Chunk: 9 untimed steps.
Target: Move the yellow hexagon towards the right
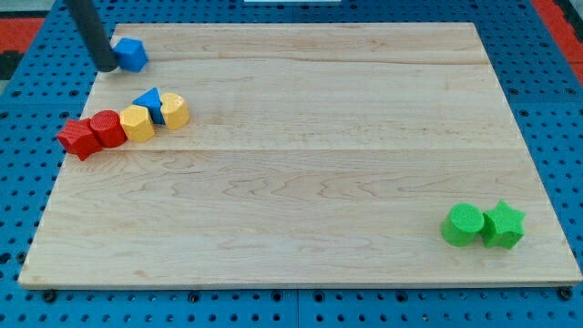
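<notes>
At the view's top left, holding my tip [108,66] on the wooden counter [319,137], just left of a blue block [133,54] and touching or nearly touching it. Seeing only the dark rod, so cannot tell whether jaws are released or clenched. Finding the yellow hexagon [174,110] well below and to the right of my tip, sitting in the middle of a curved row on the counter's left side. Noting, rightward from the hexagon: a blue triangle [150,102] pressing against it, then a yellow heart-shaped block [138,123]; leftward, a red cylinder [107,128] and a red star [78,138], each touching the next. Spotting a green cylinder [463,224] and a green star [503,225] side by side, touching, far off at the bottom right corner.
</notes>
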Each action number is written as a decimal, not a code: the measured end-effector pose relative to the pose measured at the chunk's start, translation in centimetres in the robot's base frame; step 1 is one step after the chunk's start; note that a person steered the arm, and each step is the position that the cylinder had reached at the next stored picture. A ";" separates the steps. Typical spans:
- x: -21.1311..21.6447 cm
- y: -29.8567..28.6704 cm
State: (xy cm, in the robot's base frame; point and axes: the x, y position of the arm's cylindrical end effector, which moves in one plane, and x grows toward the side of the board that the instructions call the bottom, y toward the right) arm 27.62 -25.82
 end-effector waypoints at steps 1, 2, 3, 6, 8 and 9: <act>-1.0 1.0; -0.1 1.0; 1.5 1.3; -1.6 3.2; 2.0 5.7; 2.0 5.7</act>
State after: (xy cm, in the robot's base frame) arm 29.66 -20.17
